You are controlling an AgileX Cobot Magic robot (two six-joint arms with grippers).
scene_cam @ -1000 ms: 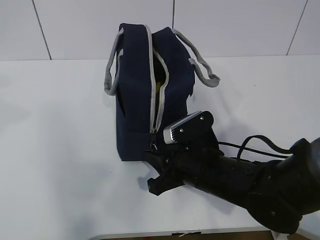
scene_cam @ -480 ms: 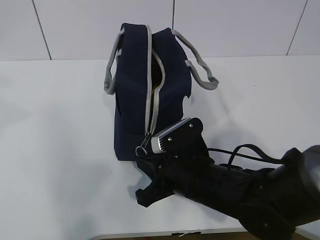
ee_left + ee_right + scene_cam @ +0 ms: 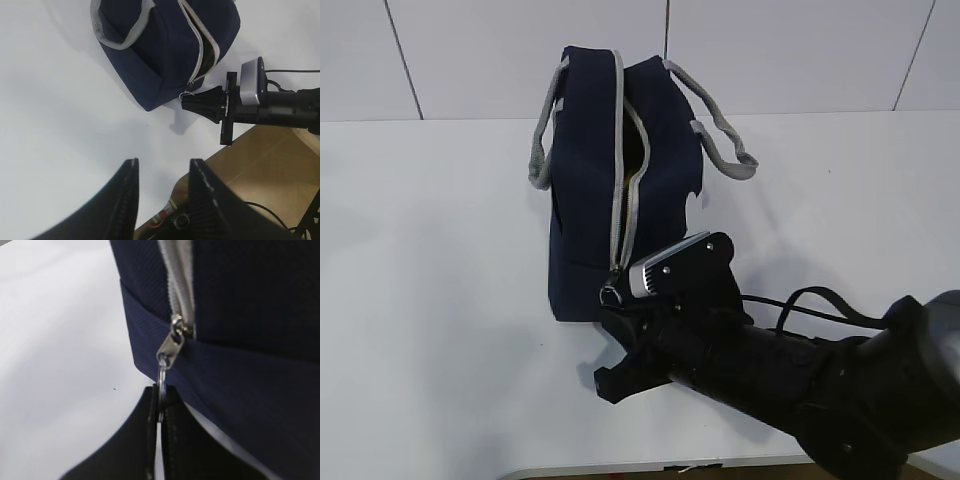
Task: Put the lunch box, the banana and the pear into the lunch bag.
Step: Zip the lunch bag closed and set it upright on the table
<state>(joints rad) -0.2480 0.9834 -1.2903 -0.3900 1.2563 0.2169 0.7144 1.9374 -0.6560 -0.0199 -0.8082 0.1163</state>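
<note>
The navy lunch bag (image 3: 585, 200) stands upright on the white table, its grey zipper (image 3: 618, 180) partly parted down the near end. A yellow sliver shows in the gap; I cannot tell what it is. The lunch box, banana and pear are hidden. My right gripper (image 3: 611, 308) is shut on the metal ring pull (image 3: 161, 382) at the zipper's lower end, low on the lunch bag (image 3: 240, 315). In the left wrist view the right gripper (image 3: 185, 100) meets the ring pull (image 3: 186, 94) on the lunch bag (image 3: 165, 55). My left gripper (image 3: 162, 165) hangs open and empty, well off the bag.
Two grey webbing handles (image 3: 725, 145) droop off the bag's sides. The right arm's black cable (image 3: 810, 300) trails over the table behind the gripper. The table's front edge (image 3: 620, 470) lies close below the right arm. Brown floor (image 3: 280, 165) shows past that edge.
The right gripper has shut on the ring pull and shifted slightly left and nearer. The zipper gap looks a little narrower. The left gripper's state is unchanged.
</note>
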